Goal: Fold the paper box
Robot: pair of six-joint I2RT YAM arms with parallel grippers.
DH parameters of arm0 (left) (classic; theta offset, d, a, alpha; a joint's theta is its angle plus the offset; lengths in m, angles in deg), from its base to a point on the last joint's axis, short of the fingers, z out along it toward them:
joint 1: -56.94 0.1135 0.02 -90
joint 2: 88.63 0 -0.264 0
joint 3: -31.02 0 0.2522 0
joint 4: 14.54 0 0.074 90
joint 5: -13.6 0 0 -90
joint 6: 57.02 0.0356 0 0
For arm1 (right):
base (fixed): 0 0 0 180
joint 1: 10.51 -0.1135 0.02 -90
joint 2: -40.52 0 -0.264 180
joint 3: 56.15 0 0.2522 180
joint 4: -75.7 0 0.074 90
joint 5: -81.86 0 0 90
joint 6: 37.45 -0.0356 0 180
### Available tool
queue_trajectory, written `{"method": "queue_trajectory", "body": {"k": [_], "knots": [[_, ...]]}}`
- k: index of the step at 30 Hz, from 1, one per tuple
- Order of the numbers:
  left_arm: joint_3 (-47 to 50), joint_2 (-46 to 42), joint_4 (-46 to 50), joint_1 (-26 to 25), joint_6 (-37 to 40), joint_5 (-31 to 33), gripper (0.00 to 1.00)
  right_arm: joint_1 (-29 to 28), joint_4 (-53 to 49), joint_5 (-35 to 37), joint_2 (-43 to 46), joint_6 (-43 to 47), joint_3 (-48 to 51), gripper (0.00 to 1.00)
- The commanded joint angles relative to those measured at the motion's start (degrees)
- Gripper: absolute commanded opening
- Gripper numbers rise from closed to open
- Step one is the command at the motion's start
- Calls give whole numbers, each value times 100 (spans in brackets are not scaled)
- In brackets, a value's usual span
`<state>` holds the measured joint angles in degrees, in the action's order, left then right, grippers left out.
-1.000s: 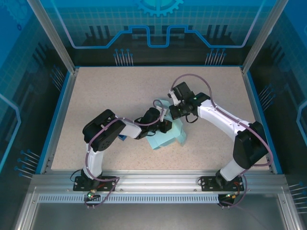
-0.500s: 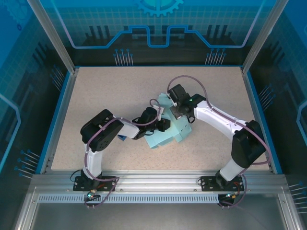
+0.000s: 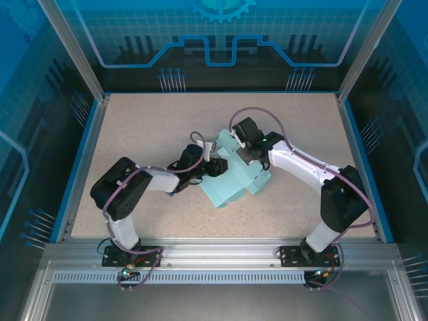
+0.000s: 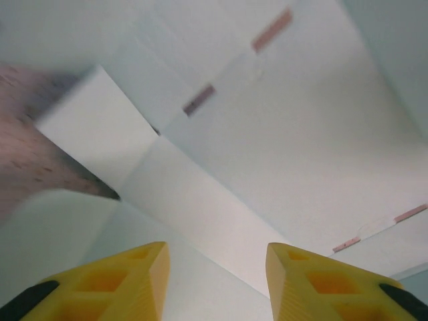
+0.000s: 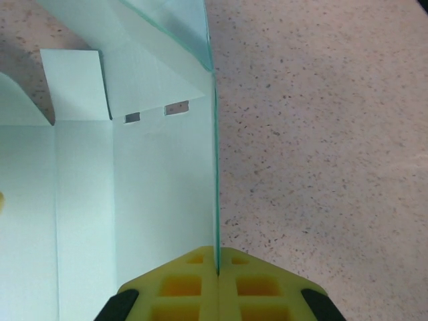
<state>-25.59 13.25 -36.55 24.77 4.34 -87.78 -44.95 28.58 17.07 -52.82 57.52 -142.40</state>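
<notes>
The paper box (image 3: pixel 234 182) lies part-folded, one wall pinched by right gripper (image 5: pixel 216 259).

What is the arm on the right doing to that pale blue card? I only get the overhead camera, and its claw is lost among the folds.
Observer: Its wrist camera shows the right gripper shut on the paper box, one thin panel pinched edge-on between the yellow jaws.
Operator: And the other claw?
Observer: The left gripper is open, jaws apart over a flat panel with nothing between them.
Operator: Anything on the card that I can't make out?
Observer: Yes, two small slots are cut through it just beside a fold.
</notes>
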Motion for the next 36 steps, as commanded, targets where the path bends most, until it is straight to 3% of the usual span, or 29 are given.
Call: {"method": "queue_trajectory", "body": {"k": [1, 7, 15, 31, 36], "knots": [[82, -609, 354, 163, 328, -152, 46, 246, -59, -1048, 337, 471, -4, 0], [-328, -868, 1524, 217, 1359, -287, 49, 776, -405, -2027, 422, 479, -251, 0], [-799, -582, 2050, 162, 2145, -237, 52, 1223, -810, -2774, 275, 305, -581, 0], [-1641, 34, 2629, 83, 3449, 116, 56, 1360, -1005, -3061, 53, 303, -767, 0], [-1804, 155, 2727, 218, 3506, -18, 58, 1413, -1031, -3144, 97, 298, -771, 0]]}}
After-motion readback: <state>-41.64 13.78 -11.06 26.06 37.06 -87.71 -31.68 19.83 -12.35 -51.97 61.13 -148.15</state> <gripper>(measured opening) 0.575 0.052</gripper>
